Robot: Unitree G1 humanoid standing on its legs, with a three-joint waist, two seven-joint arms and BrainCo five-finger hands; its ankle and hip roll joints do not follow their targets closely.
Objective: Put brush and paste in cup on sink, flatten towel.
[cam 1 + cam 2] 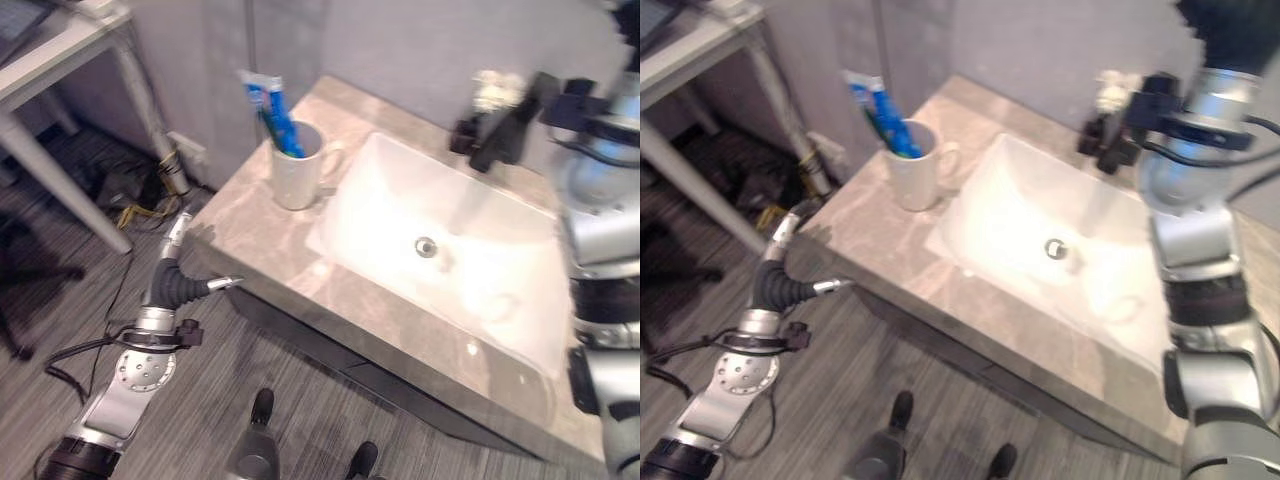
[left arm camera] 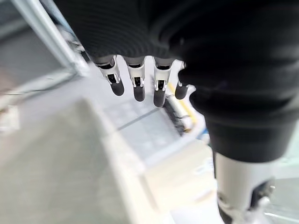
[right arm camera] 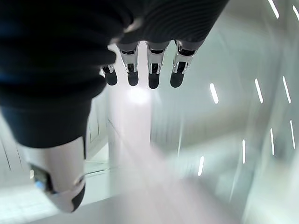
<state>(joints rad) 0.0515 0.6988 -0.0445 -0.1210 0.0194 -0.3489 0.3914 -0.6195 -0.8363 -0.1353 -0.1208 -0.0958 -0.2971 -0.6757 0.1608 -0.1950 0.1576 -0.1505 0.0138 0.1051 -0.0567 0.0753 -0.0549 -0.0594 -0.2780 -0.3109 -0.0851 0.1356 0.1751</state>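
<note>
Looks done with the first job: big stone counter (image 1: pixel 260 225) with white sink (image 1: pixel 470 250), then white cup (image 1: pixel 296 165) near its left corner, with blue brush and paste (image 1: pixel 272 112) standing inside. Left to do, by the look of it: find the towel and press it flat, with no towel to spot on the counter. Left hand (image 1: pixel 178 268) low by the counter edge, fingers (image 2: pixel 135 86) loose and holding nothing; right hand (image 3: pixel 140 70) raised, fingers relaxed, empty too.

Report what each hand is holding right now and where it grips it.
Nothing is held. The left hand and the right hand are both empty, with relaxed fingers. Brush and paste stand in the cup.
</note>
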